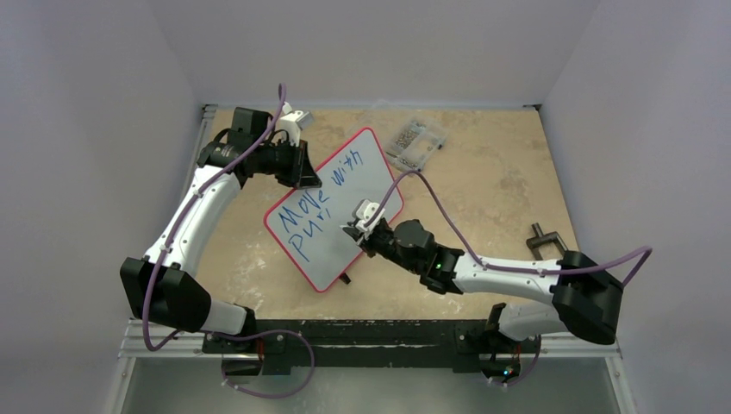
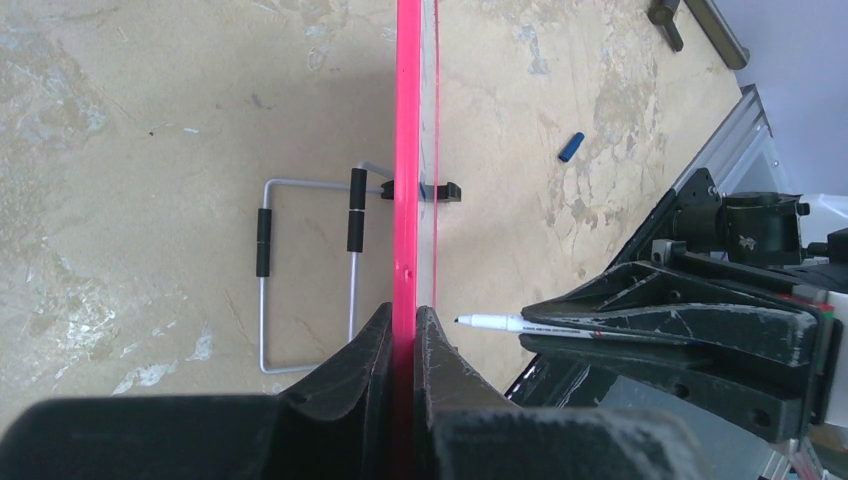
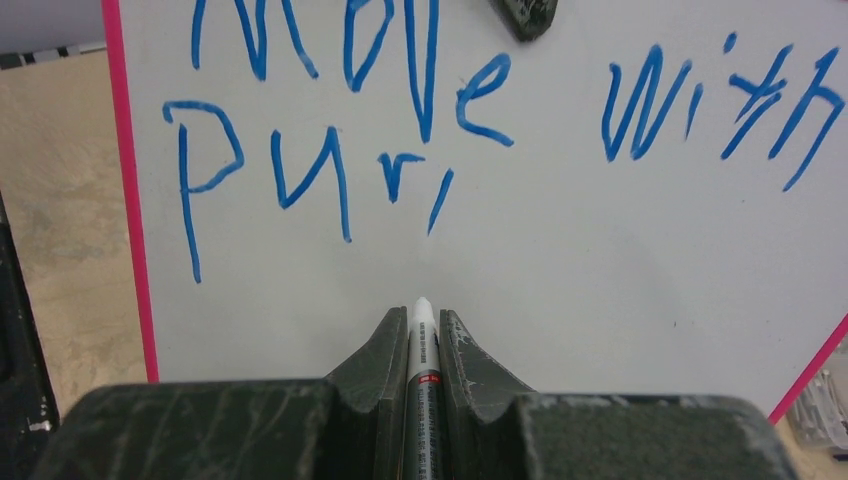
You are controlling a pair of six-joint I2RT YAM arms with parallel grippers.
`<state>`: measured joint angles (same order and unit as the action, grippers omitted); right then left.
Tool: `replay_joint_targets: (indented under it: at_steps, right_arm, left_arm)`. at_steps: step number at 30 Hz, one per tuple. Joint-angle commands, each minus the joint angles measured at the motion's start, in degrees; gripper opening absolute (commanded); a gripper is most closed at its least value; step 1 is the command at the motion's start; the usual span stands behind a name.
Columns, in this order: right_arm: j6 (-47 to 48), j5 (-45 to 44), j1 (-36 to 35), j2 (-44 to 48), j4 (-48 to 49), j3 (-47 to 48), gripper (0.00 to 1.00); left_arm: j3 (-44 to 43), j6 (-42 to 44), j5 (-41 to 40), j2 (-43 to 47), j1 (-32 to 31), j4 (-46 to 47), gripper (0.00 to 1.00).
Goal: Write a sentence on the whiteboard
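Note:
The whiteboard [image 1: 362, 185], white with a red rim, stands tilted on the table. My left gripper [image 1: 309, 177] is shut on its upper left edge; the left wrist view shows the red rim [image 2: 406, 150] edge-on between the jaws. Blue letters [image 3: 330, 110] read roughly "Move with" on the first line and "Pur" plus one slanted stroke on the second. My right gripper [image 3: 423, 325] is shut on a white marker [image 3: 423, 345]. The marker's tip points at the board just below that stroke. Its tip also shows in the left wrist view [image 2: 490, 322], a little off the board face.
A clear plastic box of screws [image 1: 416, 142] lies behind the board. The board's wire stand [image 2: 305, 270] rests on the table behind it. A blue marker cap [image 2: 570, 148] lies on the table. A black clamp [image 1: 545, 240] sits at the right edge.

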<state>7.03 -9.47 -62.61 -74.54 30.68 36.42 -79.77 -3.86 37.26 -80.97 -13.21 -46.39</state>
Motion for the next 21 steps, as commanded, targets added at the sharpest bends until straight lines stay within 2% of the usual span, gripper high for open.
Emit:
replay_joint_targets:
  at_steps: [1,21]
  right_arm:
    - [0.9,0.5,0.1,0.9,3.0,5.3,0.00]
    - [1.5,-4.0,0.3,-6.6,6.5,11.1,0.00]
  left_arm:
    - [-0.2,0.9,-1.7,1.9,0.0,2.3,0.00]
    - [-0.2,0.9,-1.6,2.0,0.0,2.2,0.00]
